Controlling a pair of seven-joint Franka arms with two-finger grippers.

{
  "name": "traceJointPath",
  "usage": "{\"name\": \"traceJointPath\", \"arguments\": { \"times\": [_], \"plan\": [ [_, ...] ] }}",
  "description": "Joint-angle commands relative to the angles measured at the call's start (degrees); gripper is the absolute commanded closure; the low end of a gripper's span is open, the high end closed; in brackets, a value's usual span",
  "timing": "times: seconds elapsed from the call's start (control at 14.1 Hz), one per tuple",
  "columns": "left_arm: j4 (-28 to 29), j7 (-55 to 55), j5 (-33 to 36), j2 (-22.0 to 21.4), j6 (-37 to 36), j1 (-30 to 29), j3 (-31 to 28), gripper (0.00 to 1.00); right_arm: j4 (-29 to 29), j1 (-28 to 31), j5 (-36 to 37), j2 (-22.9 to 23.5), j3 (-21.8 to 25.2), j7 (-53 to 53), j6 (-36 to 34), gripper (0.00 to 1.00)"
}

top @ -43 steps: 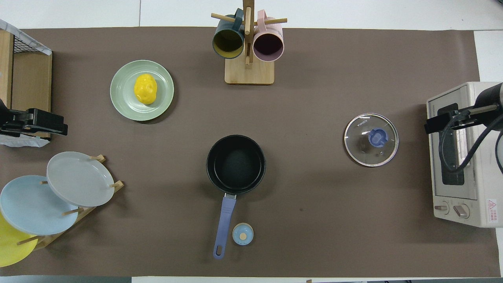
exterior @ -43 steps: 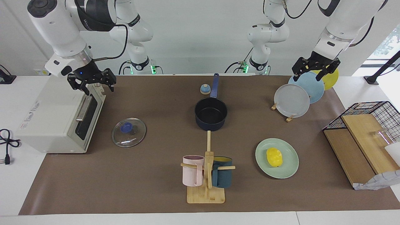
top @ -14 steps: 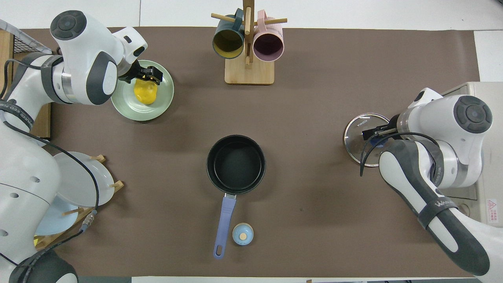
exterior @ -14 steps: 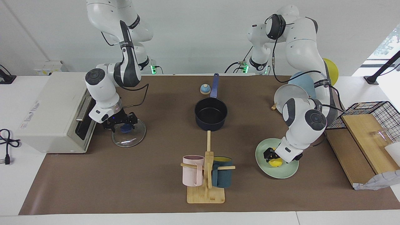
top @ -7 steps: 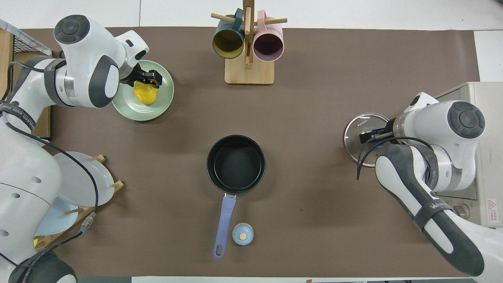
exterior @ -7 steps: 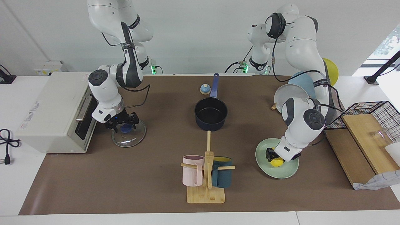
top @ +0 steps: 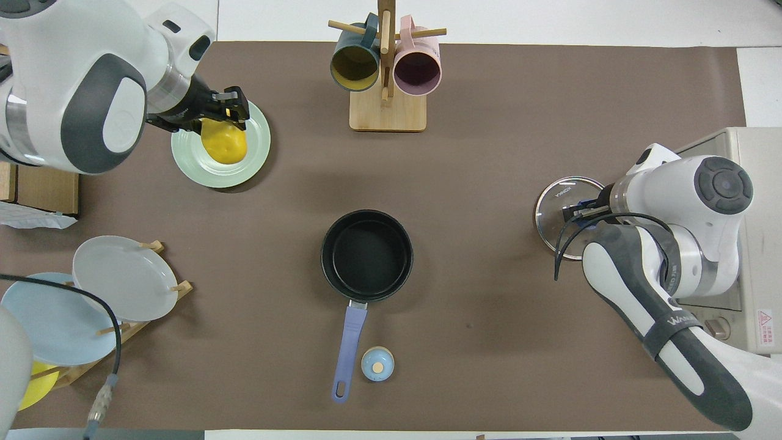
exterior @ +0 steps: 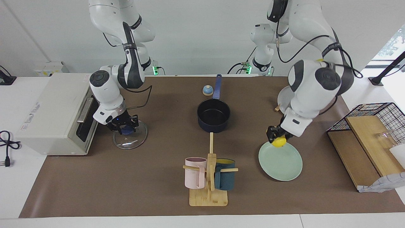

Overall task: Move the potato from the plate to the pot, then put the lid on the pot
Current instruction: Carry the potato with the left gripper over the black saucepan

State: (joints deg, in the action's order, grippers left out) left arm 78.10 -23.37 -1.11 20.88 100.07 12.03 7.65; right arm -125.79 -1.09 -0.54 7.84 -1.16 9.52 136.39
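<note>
My left gripper [exterior: 277, 138] is shut on the yellow potato [exterior: 278, 143] and holds it in the air over the edge of the pale green plate [exterior: 281, 166] that is nearer to the robots. The plate is bare. In the overhead view the potato [top: 224, 143] hangs under the left gripper [top: 223, 116] over the plate [top: 256, 156]. The dark pot [exterior: 213, 115] with its blue handle stands empty at the table's middle [top: 366, 255]. My right gripper [exterior: 124, 129] is down at the blue knob of the glass lid [exterior: 134, 141], which lies flat on the table [top: 557, 208].
A mug rack [exterior: 208, 177] with a pink and a teal mug stands farther from the robots than the pot. A small bell [exterior: 207, 91] sits beside the pot handle. A toaster oven [exterior: 53, 110] is beside the lid. A plate rack [top: 116, 287] and wire basket [exterior: 376, 117] are at the left arm's end.
My left gripper has closed on the potato and lifted it off the plate toward the robots. My right gripper came down to the lid's knob and stays there; the lid has not moved.
</note>
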Motion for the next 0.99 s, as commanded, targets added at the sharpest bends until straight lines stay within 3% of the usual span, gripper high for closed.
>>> {"name": "traceJointPath", "arguments": {
  "times": [0.0, 0.14, 0.28, 0.71, 0.92],
  "plan": [
    [14.23, -11.05, -0.65, -8.81, 3.17, 9.03, -1.05, 1.00, 7.89, -1.71, -1.22, -0.11, -0.34, 0.85, -10.04, 1.00],
    [25.47, -15.72, -0.65, -13.38, 14.39, 14.31, -1.06, 1.00, 14.93, -1.72, -1.22, 0.60, -0.34, 0.94, -18.31, 1.00],
    [34.02, -18.19, -0.65, -14.37, 24.43, 18.79, -1.06, 1.00, 16.62, -1.72, -1.13, 0.34, -0.34, 1.03, -21.06, 1.00],
    [42.21, -20.14, 0.14, -12.70, 33.16, 23.12, -1.23, 1.00, 20.67, -1.72, -1.22, -0.19, -1.57, 0.94, -27.05, 1.00],
    [42.40, -21.18, 1.28, -11.30, 33.69, 24.27, -1.23, 1.00, 20.76, -1.72, -1.31, -0.28, -1.66, 0.85, -27.75, 1.00]
  ]
}}
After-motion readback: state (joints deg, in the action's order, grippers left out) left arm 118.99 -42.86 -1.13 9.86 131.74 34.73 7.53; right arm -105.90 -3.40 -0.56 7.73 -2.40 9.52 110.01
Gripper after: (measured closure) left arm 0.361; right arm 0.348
